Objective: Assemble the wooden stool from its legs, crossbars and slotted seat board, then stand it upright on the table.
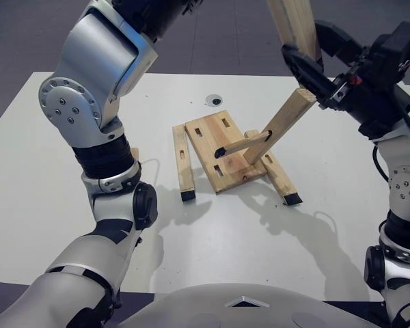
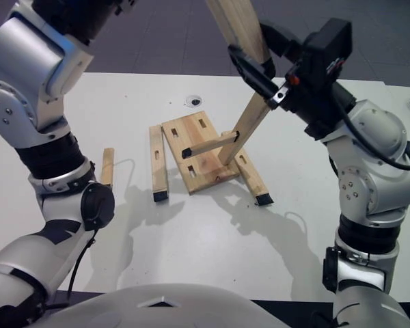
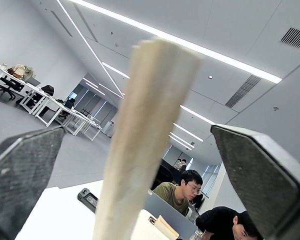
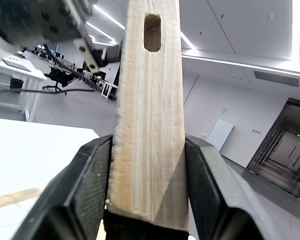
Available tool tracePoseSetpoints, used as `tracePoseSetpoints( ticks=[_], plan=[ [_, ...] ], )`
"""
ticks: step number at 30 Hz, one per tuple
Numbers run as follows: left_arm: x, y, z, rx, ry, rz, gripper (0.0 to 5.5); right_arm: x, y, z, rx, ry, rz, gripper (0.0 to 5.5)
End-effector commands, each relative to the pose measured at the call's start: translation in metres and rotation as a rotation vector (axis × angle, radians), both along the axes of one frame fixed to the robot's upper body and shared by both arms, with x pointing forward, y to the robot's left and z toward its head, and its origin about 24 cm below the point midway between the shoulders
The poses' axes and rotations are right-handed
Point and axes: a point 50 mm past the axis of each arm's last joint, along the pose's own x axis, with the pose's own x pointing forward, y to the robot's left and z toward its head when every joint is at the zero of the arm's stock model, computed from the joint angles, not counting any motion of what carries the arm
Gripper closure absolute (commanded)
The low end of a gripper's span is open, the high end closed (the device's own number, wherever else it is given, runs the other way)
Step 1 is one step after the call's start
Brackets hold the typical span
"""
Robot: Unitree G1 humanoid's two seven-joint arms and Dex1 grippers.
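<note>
Mid-assembly at the worktop (image 1: 260,239): the right claw (image 4: 148,150) is clenched on a slotted leg (image 4: 150,95) raised well above the surface. The left claw (image 3: 137,135) stands spread wide, its pads (image 3: 25,170) either side of a wooden piece (image 3: 145,115) without touching it. Below, a slanted leg (image 1: 283,123) props on the seat board (image 1: 215,133) with a crossbar (image 1: 246,144) jutting from it; whether that joint is fully seated is hard to tell from here. A loose leg (image 1: 183,164) lies flat to the board's left, another leg (image 1: 280,176) just beside its right corner. The frame-joining step looks to be in hand, with the seat not yet fitted. Next, the left claw likely must close on the wood and steady it so tenon meets slot squarely.
</note>
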Motion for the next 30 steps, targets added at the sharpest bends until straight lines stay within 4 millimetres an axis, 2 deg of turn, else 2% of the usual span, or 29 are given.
tracePoseSetpoints(
  ticks=[1,8,23,30],
  plan=[
    [0.005,0.001,-0.006,0.01,0.033,0.023,0.54,0.0,0.003,-0.005,-0.029,-0.008,-0.009,3.41],
    [0.008,0.003,-0.01,0.012,0.039,0.023,1.57,0.004,-0.001,-0.014,-0.089,-0.011,-0.047,3.41],
    [0.009,0.004,-0.025,0.046,0.043,0.094,4.05,0.011,0.0,-0.012,-0.14,-0.017,-0.052,3.41],
    [0.011,0.003,-0.032,0.095,0.036,0.145,4.35,0.019,-0.002,-0.011,-0.19,-0.033,-0.11,3.42]
  ],
)
